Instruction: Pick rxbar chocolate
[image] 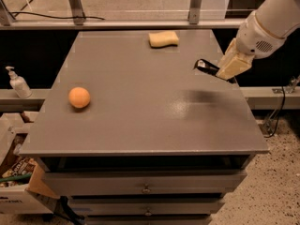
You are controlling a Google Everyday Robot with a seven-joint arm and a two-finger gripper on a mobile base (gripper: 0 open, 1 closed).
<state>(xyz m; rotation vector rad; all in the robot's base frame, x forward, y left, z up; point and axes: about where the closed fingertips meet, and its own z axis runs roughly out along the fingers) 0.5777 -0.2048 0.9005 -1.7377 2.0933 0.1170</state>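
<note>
The rxbar chocolate [206, 66], a small flat bar in a glossy black wrapper with a white patch, is held off the table near its right edge. My gripper [228, 69] is shut on the bar's right end, its cream-coloured fingers [233, 64] covering that part. The bar hangs above the grey table [140, 102], with a dark shadow on the surface below it. The white arm comes in from the upper right.
A yellow sponge [163, 38] lies at the table's far edge. An orange ball [79, 97] sits at the left side. A white pump bottle [17, 82] stands on a ledge to the left. Drawers are below the tabletop, boxes on the floor at lower left.
</note>
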